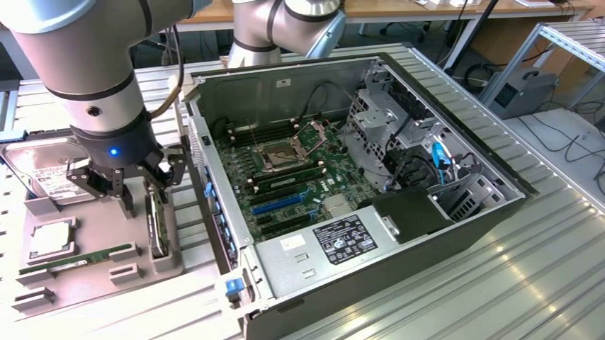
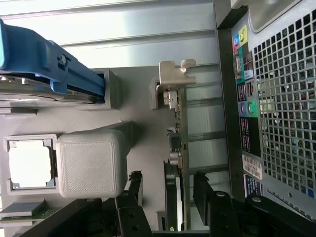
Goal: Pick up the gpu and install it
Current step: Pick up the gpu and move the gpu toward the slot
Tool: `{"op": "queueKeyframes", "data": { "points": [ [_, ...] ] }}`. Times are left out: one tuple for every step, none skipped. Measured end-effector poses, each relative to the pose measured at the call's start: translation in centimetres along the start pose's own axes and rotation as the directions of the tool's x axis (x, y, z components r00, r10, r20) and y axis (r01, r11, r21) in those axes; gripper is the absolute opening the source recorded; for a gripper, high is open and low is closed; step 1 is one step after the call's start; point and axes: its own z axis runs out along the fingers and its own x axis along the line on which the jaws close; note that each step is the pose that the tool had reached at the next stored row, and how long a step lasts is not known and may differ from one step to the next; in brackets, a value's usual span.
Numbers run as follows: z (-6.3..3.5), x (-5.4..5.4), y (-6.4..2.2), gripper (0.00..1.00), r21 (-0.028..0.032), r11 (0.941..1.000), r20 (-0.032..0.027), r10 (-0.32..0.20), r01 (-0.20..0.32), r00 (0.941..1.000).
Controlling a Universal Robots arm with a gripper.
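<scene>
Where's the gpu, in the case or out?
Out: the gpu stands on edge in the gray holder beside the case.

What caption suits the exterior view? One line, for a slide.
The gripper, fingers open, straddles the slim black gpu card edge-on in a grey holder tray beside the open computer case.

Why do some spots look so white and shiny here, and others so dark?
Exterior view: overhead light leaves pale streaks on the ribbed metal table, and a small blue light glows on the arm. Wrist view: the table's bands and the processor glare nearly white, while the open end effector, astride the gpu, lies dark.
</scene>
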Motion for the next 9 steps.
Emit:
{"op": "queueKeyframes", "data": {
  "points": [
    [0.09, 0.03, 0.09, 0.54, 0.0004, 1.0000, 0.0000, 0.001, -0.001, 1.0000],
    [0.19, 0.06, 0.18, 0.54, 0.0007, 1.0000, 0.0001, 0.002, -0.002, 1.0000],
    [0.24, 0.07, 0.21, 0.54, 0.0008, 1.0000, 0.0001, 0.002, -0.002, 1.0000],
    [0.28, 0.09, 0.19, 0.54, 0.0009, 1.0000, 0.0001, 0.002, -0.002, 1.0000],
    [0.32, 0.11, 0.19, 0.54, 0.0009, 1.0000, 0.0001, 0.002, -0.002, 1.0000],
    [0.37, 0.12, 0.20, 0.54, 0.0009, 1.0000, 0.0002, 0.002, -0.002, 1.0000],
    [0.40, 0.13, 0.20, 0.54, 0.0009, 1.0000, 0.0001, 0.002, -0.002, 1.0000],
    [0.42, 0.13, 0.20, 0.54, 0.0010, 1.0000, 0.0000, 0.002, -0.002, 1.0000],
    [0.45, 0.13, 0.20, 0.54, 0.0009, 1.0000, 0.0001, 0.002, -0.002, 1.0000]
  ]
}}
